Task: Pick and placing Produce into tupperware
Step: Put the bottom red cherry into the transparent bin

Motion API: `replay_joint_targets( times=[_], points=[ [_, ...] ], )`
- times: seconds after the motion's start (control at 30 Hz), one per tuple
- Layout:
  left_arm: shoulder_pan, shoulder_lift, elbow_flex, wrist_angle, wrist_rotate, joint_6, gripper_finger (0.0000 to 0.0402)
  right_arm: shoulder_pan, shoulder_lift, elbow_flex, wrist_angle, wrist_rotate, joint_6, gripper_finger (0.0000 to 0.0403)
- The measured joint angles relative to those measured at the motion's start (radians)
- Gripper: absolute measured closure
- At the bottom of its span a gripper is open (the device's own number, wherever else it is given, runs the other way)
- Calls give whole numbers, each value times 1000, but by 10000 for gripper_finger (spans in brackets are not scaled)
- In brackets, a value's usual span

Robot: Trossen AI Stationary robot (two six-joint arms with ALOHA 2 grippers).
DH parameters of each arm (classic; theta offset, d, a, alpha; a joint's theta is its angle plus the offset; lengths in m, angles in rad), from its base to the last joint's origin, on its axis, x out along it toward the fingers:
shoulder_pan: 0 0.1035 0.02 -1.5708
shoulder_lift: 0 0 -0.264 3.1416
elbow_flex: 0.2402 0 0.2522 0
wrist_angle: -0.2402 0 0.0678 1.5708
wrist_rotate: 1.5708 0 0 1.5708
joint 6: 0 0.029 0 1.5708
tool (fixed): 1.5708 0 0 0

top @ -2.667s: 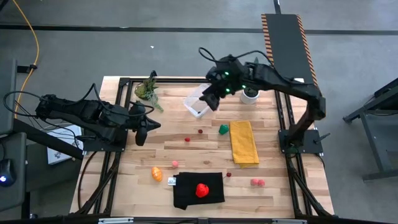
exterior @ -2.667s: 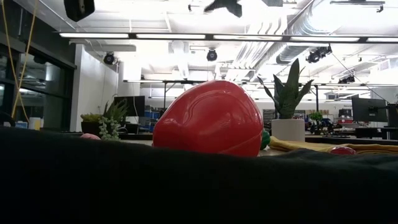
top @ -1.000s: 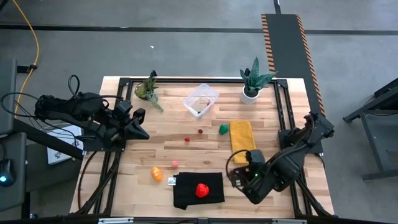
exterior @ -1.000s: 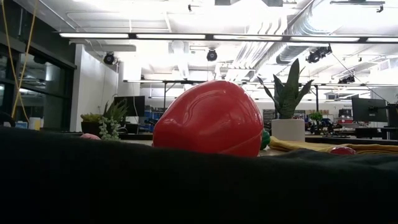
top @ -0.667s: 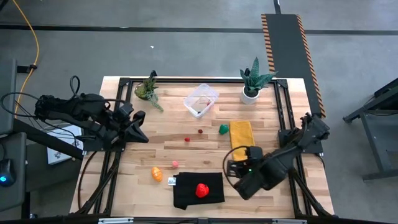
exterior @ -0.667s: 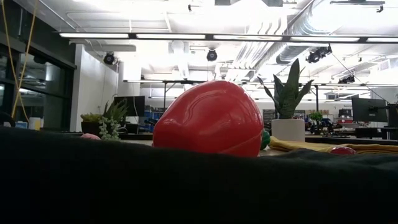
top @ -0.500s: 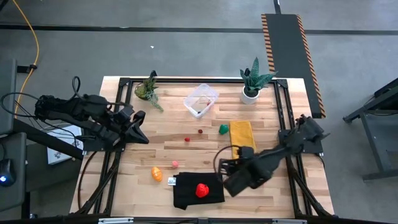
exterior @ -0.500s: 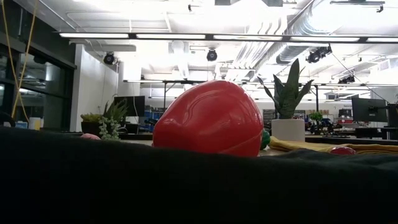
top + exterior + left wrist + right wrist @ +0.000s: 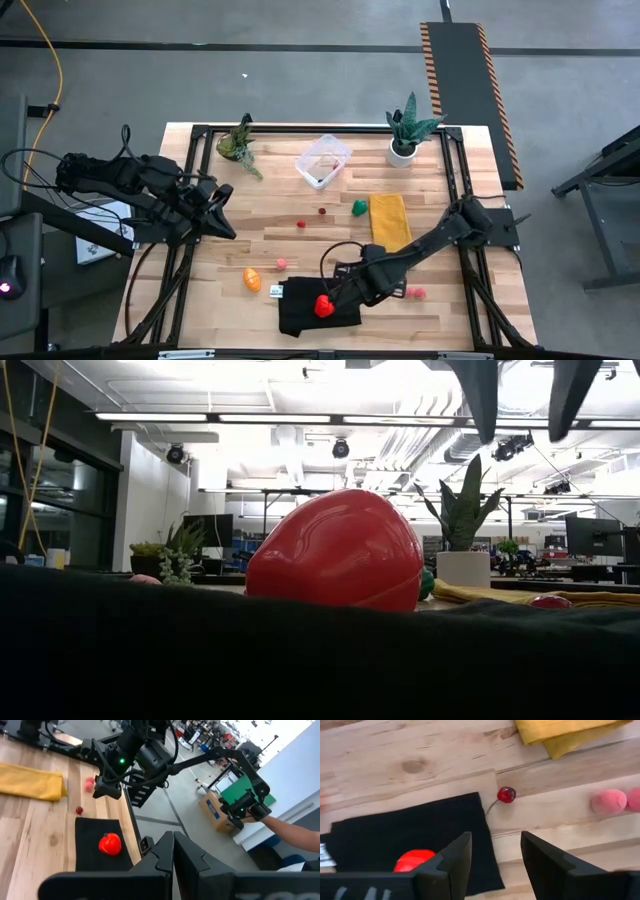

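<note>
A red strawberry-like piece (image 9: 323,305) rests on a black cloth (image 9: 300,312) near the table's front edge. It fills the low view as a big red strawberry-like piece (image 9: 335,550). My right gripper (image 9: 340,292) hangs open above the cloth's right part, fingers pointing down, just right of the strawberry (image 9: 414,860); its fingertips (image 9: 480,395) show high above the table. The clear tupperware (image 9: 323,160) stands at the far middle. My left gripper (image 9: 215,205) waits shut at the left edge, raised off the table.
An orange piece (image 9: 252,279), a green piece (image 9: 359,207), small red berries (image 9: 322,211), pink pieces (image 9: 413,293) and a dark cherry (image 9: 506,794) lie on the wood. A yellow cloth (image 9: 390,225) lies right of centre. Two potted plants (image 9: 405,135) stand at the far edge.
My right gripper has swung from the far middle of the table toward the front and come down, ending above the black cloth beside the strawberry. Its fingers now reach into the top of the low view. No produce has moved.
</note>
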Motion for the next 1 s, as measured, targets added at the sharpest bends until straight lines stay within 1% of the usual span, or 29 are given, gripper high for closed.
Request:
replay_joint_targets(
  times=[0.1,0.17,0.27,0.3,0.37,0.43,0.5,0.53,0.63,0.7,0.77,0.87,1.0],
  points=[
    [0,0,0,-12,0,2,401,-7,-2,0,-40,0,-9,242],
    [0,0,0,-13,0,9,401,-12,-14,0,-104,-12,-18,242],
    [0,0,0,-12,0,17,401,-26,-64,0,-162,-16,-25,242],
    [0,0,0,-12,0,20,401,-29,-88,-5,-156,7,-30,242],
    [0,0,0,-12,0,21,401,-35,-144,-64,-147,63,-34,242],
    [0,0,0,-12,0,21,401,-45,-196,-137,-147,46,-27,242],
    [0,0,0,-12,0,21,401,-50,-246,-227,-83,34,-25,242],
    [0,0,0,-12,0,21,401,-53,-274,-283,-25,34,-25,242],
    [0,0,0,-12,0,20,401,-55,-342,-461,213,34,-24,242],
    [0,0,0,-12,0,20,401,-58,-357,-568,376,19,-20,242],
    [0,0,0,-13,0,20,401,-58,-356,-647,517,-15,-15,242],
    [0,0,0,-22,1,20,401,-58,-333,-711,680,-22,-8,242],
    [0,0,0,-62,1,21,401,-59,-300,-715,703,-52,-4,242]
  ],
)
